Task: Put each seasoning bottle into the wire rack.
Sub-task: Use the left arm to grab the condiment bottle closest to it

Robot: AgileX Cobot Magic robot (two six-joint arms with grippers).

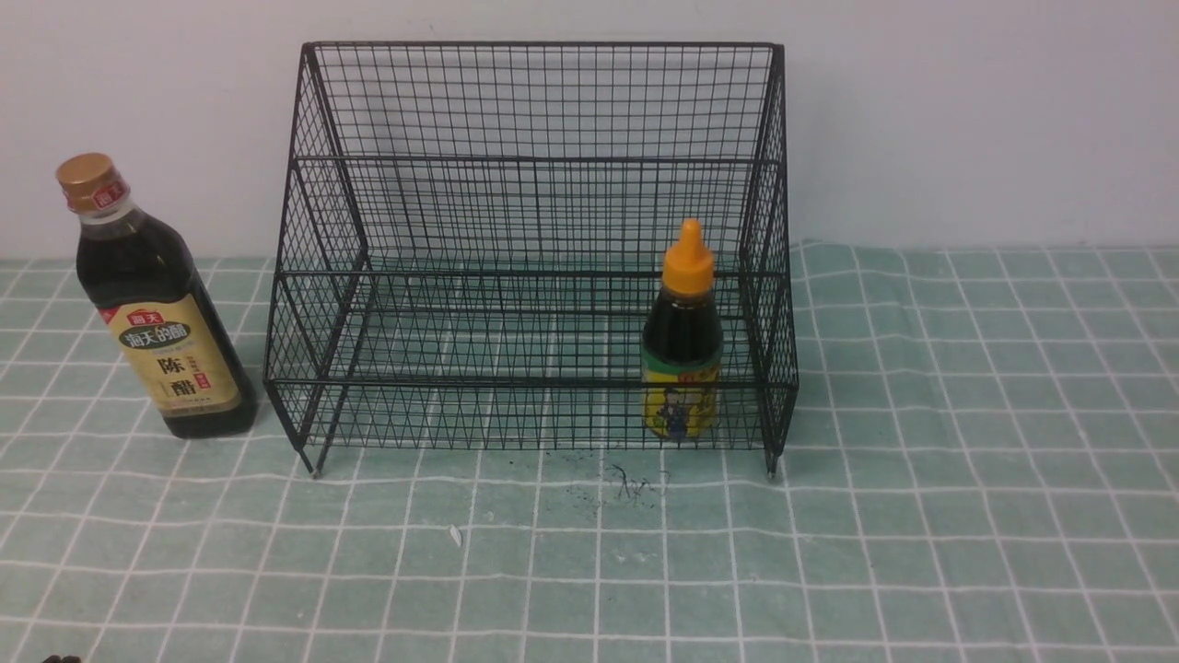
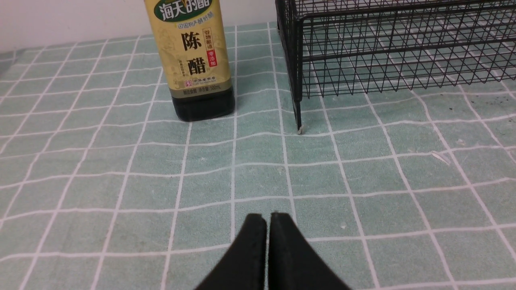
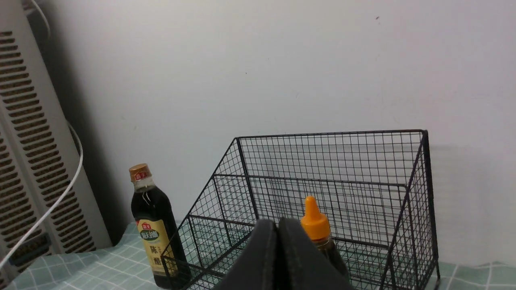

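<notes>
The black wire rack (image 1: 539,166) stands at the back middle of the table. The short bottle (image 1: 682,341) with orange nozzle cap stands upright inside the rack's lower front tier, at its right end. The tall bottle (image 1: 157,304) with gold cap and tan label stands upright on the cloth just left of the rack. My left gripper (image 2: 268,217) is shut and empty, low over the cloth in front of the tall bottle (image 2: 192,60) and the rack's left leg (image 2: 298,117). My right gripper (image 3: 278,223) is shut and empty, held high, with the rack (image 3: 330,169) and short bottle (image 3: 316,225) beyond it.
A green cloth (image 1: 921,516) with a white grid covers the table, with dark specks (image 1: 631,483) in front of the rack. A white wall (image 1: 967,110) rises right behind the rack. A white ribbed appliance (image 3: 28,161) with a cable stands beyond the table's left end.
</notes>
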